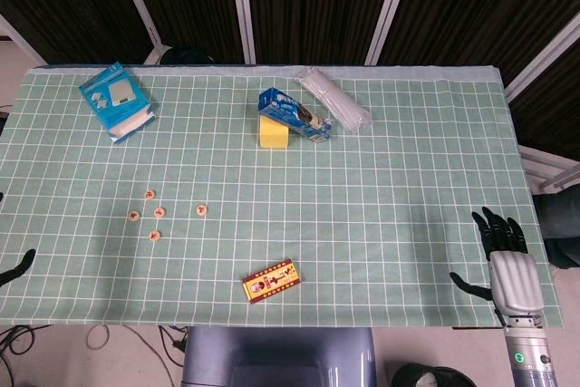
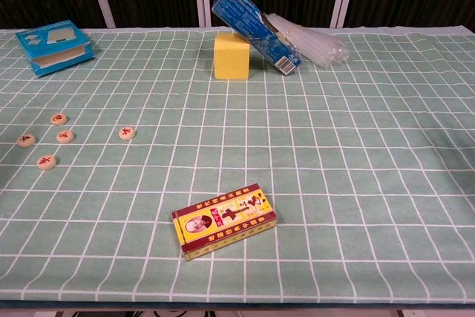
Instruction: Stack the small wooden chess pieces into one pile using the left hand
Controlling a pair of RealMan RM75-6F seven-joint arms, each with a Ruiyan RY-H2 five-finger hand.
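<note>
Chess pieces (image 1: pixel 159 212), five small wooden discs with red marks, lie flat and loose on the desk (image 1: pixel 381 224) toward its left side, none touching and none stacked. Four of them bunch together nearer the left edge; the fifth (image 1: pixel 202 210) sits a little apart on the side toward the middle. The chest view shows the same spread, with the lone piece (image 2: pixel 127 133) right of the cluster.

At the left edge, near the front corner, only dark fingertips of the left hand (image 1: pixel 16 268) show, well apart from the pieces; whether that hand is spread or curled I cannot tell. The right hand (image 1: pixel 503 256) hovers near the front right corner with its fingers spread apart and nothing in them.

Close to the front edge, about midway along, lies a small red and yellow box (image 1: pixel 271 280), turned at an angle. Near the back left corner sits a blue box (image 1: pixel 116 100). Around the middle of the back edge a yellow block (image 1: pixel 273 133) stands with a blue packet (image 1: pixel 294 115) leaning tilted on it, and a clear plastic bundle (image 1: pixel 333 97) lies just beside the packet toward the right.
</note>
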